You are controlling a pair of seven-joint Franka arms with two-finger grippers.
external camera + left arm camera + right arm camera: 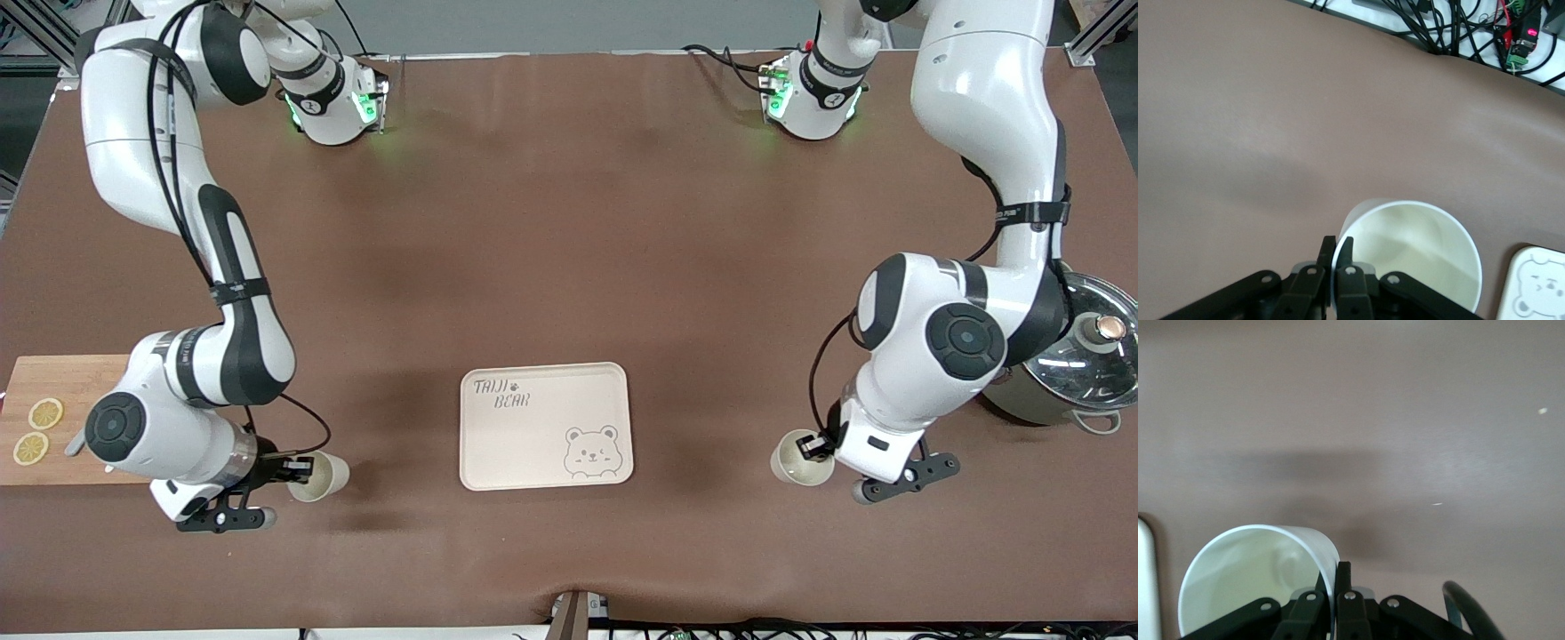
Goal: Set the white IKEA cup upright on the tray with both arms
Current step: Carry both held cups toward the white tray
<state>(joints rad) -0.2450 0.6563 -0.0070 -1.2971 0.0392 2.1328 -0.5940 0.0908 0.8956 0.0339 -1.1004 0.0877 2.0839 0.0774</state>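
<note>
Pinching by the rim: right gripper [286,466] clamped on one white cup [322,475], mouth facing up, so the wall can be carried and later stood up. Tray: mid-table, bare, between both cups. Left gripper [811,447] likewise clamped on the second cup [798,459]. Surroundings: cutting board [71,382] with lemon slices [37,430] and a lidded steel pot [1071,364] at the table's ends; neither appears to obstruct.
</note>
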